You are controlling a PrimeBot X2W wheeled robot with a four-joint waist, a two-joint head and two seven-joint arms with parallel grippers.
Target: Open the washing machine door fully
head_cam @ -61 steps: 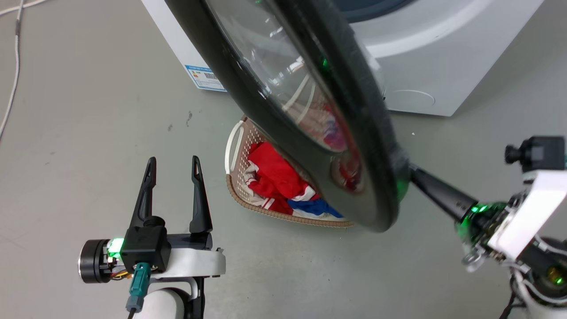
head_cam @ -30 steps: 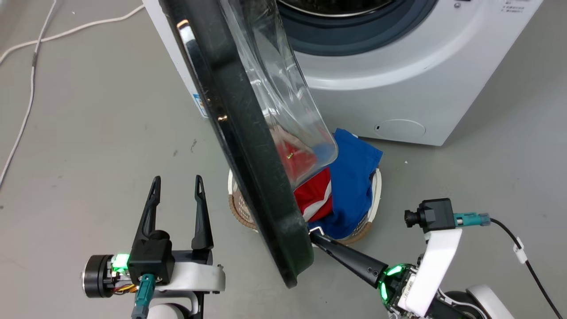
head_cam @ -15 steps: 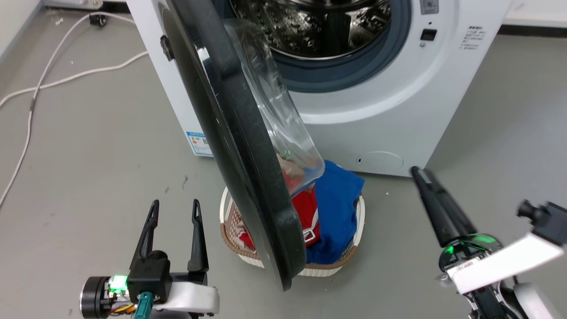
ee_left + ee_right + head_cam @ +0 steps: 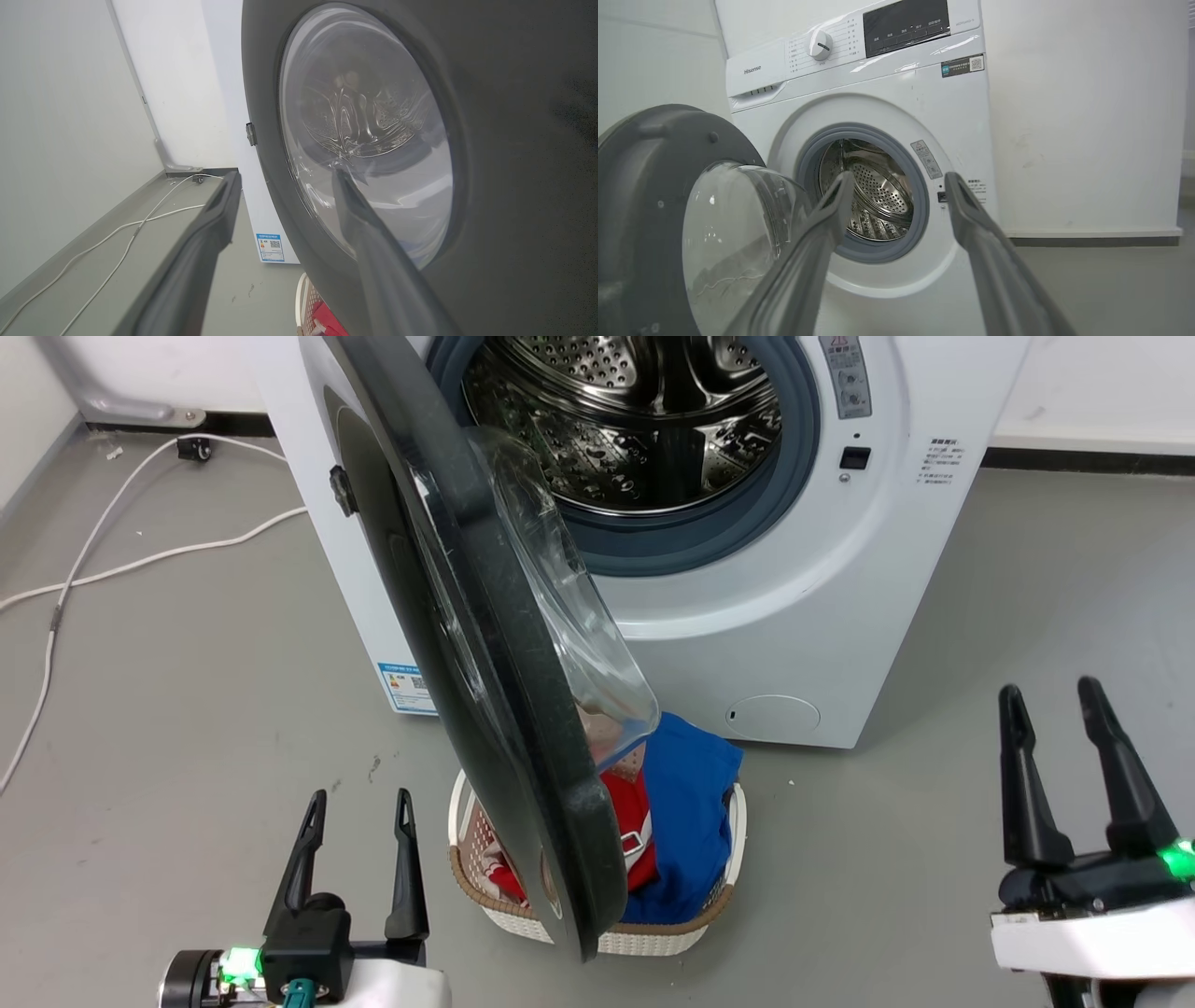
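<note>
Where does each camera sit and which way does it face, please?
Head view: on the head, looking down at the washing machine door, drum and basket; left gripper and right gripper at bottom.
Left wrist view: on the left wrist, facing the door's outer face; its fingers show.
Right wrist view: on the right wrist, facing the drum; its fingers show.
Head and right wrist share the drum.
</note>
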